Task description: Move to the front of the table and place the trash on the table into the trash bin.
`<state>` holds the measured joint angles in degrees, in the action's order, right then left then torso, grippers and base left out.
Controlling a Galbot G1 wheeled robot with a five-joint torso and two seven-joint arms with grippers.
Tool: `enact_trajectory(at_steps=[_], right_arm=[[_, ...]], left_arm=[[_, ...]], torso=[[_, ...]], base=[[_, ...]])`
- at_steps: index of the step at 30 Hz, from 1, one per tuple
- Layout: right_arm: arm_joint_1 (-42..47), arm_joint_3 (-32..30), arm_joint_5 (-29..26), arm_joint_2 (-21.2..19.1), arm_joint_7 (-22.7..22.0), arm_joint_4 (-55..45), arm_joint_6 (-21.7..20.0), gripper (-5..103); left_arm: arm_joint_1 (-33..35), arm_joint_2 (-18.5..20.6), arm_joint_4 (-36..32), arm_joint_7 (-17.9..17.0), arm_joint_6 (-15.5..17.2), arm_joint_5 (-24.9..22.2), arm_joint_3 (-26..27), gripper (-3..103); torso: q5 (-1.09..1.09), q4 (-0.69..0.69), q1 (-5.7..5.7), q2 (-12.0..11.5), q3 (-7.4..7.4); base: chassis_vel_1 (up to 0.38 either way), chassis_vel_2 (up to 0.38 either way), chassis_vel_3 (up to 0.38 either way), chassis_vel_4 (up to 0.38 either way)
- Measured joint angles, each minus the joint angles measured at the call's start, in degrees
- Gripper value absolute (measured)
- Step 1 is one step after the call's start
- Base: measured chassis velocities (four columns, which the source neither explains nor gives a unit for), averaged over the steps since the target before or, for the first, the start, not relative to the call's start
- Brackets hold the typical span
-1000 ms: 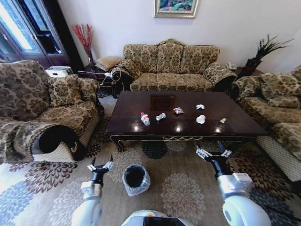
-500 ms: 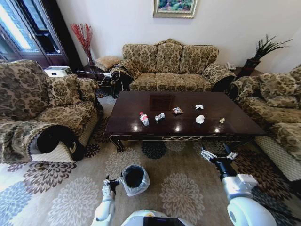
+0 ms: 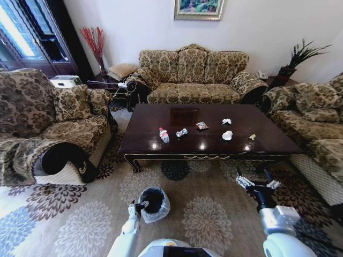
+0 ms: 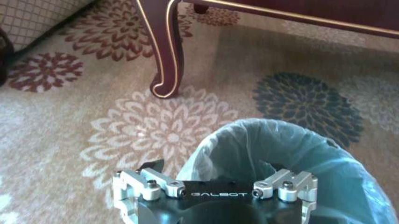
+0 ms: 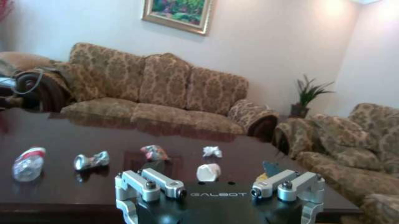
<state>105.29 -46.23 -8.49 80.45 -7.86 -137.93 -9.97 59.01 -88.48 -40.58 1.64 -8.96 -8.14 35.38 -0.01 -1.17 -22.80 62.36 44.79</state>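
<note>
Left gripper [image 3: 140,205] down low at the near-left rim of the trash bin [image 3: 154,204], jaws spread wide and holding nothing; came down from well above a second ago, now touching or just short of the bag's folded edge, hard to tell which. Same from the left wrist view: fingers [image 4: 153,179] parted over the whitish liner [image 4: 293,154], table leg [image 4: 167,51] beyond on the flowered carpet. Likely a reach to take hold of the bin, with no trash lifted yet. Whole scene barely shifted meanwhile, so little driving left, by the look of it. Farther off, on the table [image 3: 155,115], the scraps strung left to right: small bottle [image 3: 164,135] lying on its side, long axis running near to far, red end toward the sofa; shiny crushed can [image 3: 182,132] aslant beside it; a wrapper [image 3: 202,126]; crumpled paper [image 3: 227,121]; white cup [image 3: 228,135] tipped over; yellowish bit [image 3: 252,137] at the right end. Right gripper [image 3: 258,184] hanging low at the near right, short of the table's front edge, drawn slightly nearer and rightward, fingers [image 5: 283,179] apart, empty.
</note>
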Motion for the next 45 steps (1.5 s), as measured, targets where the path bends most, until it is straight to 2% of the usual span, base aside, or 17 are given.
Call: enact_trajectory(at_steps=[11,12,13,16,19,20,22,23,24,28,31,33,34,36,41,45], right_arm=[[1.57,-3.36,-0.02,2.36,0.00,0.87,3.24,100],[1.60,-3.59,-0.13,2.40,-0.01,0.85,3.39,100],[1.57,-4.18,-0.38,2.40,-0.06,0.83,3.79,100],[1.44,-4.45,-0.63,2.39,-0.14,0.74,3.86,100],[1.37,-4.63,-0.68,2.38,-0.20,0.65,3.86,100],[1.32,-4.82,-0.70,2.26,-0.21,0.58,3.86,100],[1.27,-4.98,-0.71,2.14,-0.22,0.54,3.84,100],[1.24,-5.16,-0.71,2.05,-0.26,0.51,3.83,100],[1.24,-5.16,-0.71,2.05,-0.26,0.51,3.83,100],[1.40,-5.53,-0.81,2.09,-0.31,0.27,3.84,100],[1.49,-5.92,-1.01,2.04,-0.32,0.26,3.97,100],[1.55,-6.55,-1.47,1.91,-0.34,0.29,4.24,100],[1.55,-6.55,-1.47,1.91,-0.34,0.29,4.24,100],[1.69,-6.72,-1.56,1.96,-0.33,0.79,5.03,100],[1.79,-6.68,-1.55,2.05,-0.28,1.32,5.70,100],[1.47,-6.54,-2.00,1.63,-0.30,1.05,4.53,100]], left_arm=[[-2.87,1.40,2.91,1.30,6.38,-0.30,-0.02,100],[-2.87,1.52,2.89,1.33,7.05,0.08,-0.02,103],[-2.94,1.51,3.11,1.30,8.57,1.24,0.01,96],[-3.04,1.26,3.55,1.27,9.01,1.76,0.07,82],[-3.17,1.00,3.57,1.27,9.20,1.81,0.09,77],[-3.27,0.85,3.57,1.27,9.28,1.81,0.09,66],[-3.35,0.70,3.57,1.27,9.41,1.81,0.09,66],[-3.43,0.55,3.60,1.27,9.50,1.92,0.09,60],[-3.43,0.55,3.60,1.27,9.50,1.92,0.09,60],[-3.51,0.05,3.84,1.17,9.78,2.48,0.16,39],[-3.44,-0.08,3.89,1.15,9.84,2.56,0.17,34],[-3.37,-0.06,4.06,1.10,9.84,2.58,0.22,23],[-3.37,-0.06,4.06,1.10,9.84,2.58,0.22,23],[-3.30,-0.06,4.28,1.15,9.84,2.61,0.23,12],[-2.84,-0.27,3.97,1.13,10.00,2.54,0.34,3],[-1.52,-0.23,1.07,1.13,9.66,1.99,0.26,3]], torso=[[0.02,-0.02,0.00,0.00,0.00],[0.02,-0.02,0.00,0.00,0.00],[0.00,-0.02,0.00,0.00,0.00],[0.02,-0.02,0.00,0.00,0.00],[0.01,-0.02,0.00,0.00,0.00],[0.02,-0.02,0.00,0.00,0.00],[0.01,-0.02,0.00,0.00,0.00],[0.01,-0.02,0.00,0.00,0.00],[0.01,-0.02,0.00,0.00,0.00],[0.02,-0.03,0.00,0.00,0.00],[0.01,-0.02,0.00,0.00,0.00],[0.02,-0.02,0.00,0.00,0.00],[0.02,-0.02,0.00,0.00,0.00],[0.00,-0.01,0.00,0.00,0.00],[-0.02,-0.03,0.00,0.00,0.00],[0.01,0.00,0.00,0.00,0.00]], base=[[0.000,0.000,0.000,0.000],[0.000,0.000,0.000,0.000],[0.000,0.000,0.000,0.000],[0.000,0.000,0.000,0.000],[0.000,0.000,0.000,0.000],[0.000,0.000,0.000,0.000],[0.000,0.000,0.000,0.000],[0.000,0.000,0.000,0.000],[0.000,0.000,0.000,0.000],[0.000,0.000,0.000,0.000],[0.000,0.000,0.000,0.000],[0.000,0.000,0.000,0.000],[0.000,0.000,0.000,0.000],[0.000,0.000,0.000,0.000],[0.000,0.000,0.000,0.000],[0.000,0.000,0.000,0.000]])
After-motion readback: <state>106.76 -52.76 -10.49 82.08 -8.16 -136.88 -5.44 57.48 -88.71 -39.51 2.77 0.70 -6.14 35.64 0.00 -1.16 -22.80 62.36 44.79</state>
